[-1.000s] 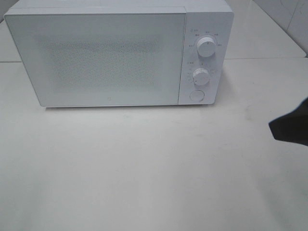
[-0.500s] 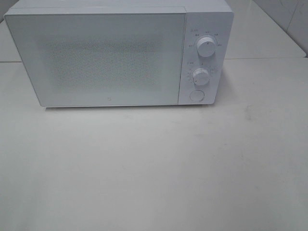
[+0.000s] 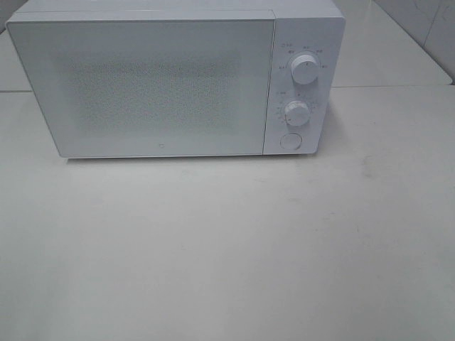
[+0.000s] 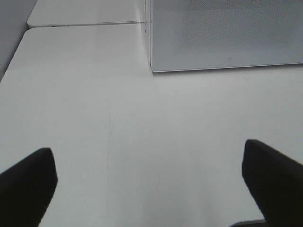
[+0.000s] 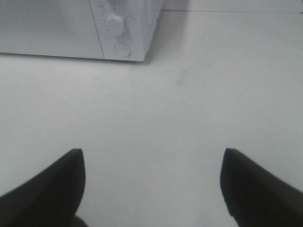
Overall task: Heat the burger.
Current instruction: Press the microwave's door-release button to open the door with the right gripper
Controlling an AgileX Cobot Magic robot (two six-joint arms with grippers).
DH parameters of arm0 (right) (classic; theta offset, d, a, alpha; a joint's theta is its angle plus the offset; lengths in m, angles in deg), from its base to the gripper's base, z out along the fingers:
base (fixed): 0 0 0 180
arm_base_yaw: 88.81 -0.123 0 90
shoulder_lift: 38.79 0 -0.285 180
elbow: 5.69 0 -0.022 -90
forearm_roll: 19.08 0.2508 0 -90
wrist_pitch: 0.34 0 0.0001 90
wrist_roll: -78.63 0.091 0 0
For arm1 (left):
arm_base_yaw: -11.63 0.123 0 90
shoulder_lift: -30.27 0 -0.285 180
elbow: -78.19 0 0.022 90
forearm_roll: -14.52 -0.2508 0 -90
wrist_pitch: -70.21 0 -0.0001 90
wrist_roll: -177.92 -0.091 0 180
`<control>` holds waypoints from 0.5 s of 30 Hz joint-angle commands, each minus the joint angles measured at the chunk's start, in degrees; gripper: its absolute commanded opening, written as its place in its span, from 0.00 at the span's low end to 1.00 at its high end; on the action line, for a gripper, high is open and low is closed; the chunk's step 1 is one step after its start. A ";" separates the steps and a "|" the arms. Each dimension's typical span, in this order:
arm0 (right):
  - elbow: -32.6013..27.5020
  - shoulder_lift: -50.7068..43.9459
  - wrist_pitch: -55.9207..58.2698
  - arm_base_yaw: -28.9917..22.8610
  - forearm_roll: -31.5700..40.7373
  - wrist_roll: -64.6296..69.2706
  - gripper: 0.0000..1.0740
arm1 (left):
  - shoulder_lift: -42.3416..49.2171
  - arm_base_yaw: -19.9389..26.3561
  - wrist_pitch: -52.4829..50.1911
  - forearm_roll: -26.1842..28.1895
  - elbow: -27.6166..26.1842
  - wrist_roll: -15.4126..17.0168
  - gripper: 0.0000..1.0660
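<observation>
Over the table (image 4: 94, 85), both grippers (image 4: 147, 151) (image 5: 152, 152) gape empty.

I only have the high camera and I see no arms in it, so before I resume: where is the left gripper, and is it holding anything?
Observer: The left gripper is open and empty, above the table, facing the microwave's front corner on the door side.
Operator: And the other one?
Observer: The right gripper is open and empty too, with the lower knob and the round button ahead of it.
Operator: Does either wrist camera show the burger?
Observer: No, the burger appears in neither wrist view.
</observation>
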 commanded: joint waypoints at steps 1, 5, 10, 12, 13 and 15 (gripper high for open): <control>-0.06 -2.12 0.06 2.52 -0.63 0.69 0.71 | 0.34 0.11 -0.17 0.29 0.17 -0.17 0.94; -0.06 -2.29 0.06 4.53 -0.29 0.11 0.71 | 0.40 0.11 -0.17 0.29 0.17 -0.17 0.94; -0.06 -2.29 0.06 4.53 -0.29 0.23 0.71 | 0.40 0.11 -0.17 0.29 0.17 -0.17 0.94; -0.06 -2.29 0.06 4.53 -0.29 0.29 0.71 | 0.40 0.11 -0.17 0.29 0.17 -0.17 0.94; -0.06 -2.29 0.06 4.53 -0.34 0.29 0.71 | 0.40 0.11 -0.17 0.29 0.17 -0.17 0.94; -0.06 -2.29 0.06 4.53 -0.34 0.34 0.71 | 0.40 0.11 -0.17 0.29 0.17 -0.17 0.94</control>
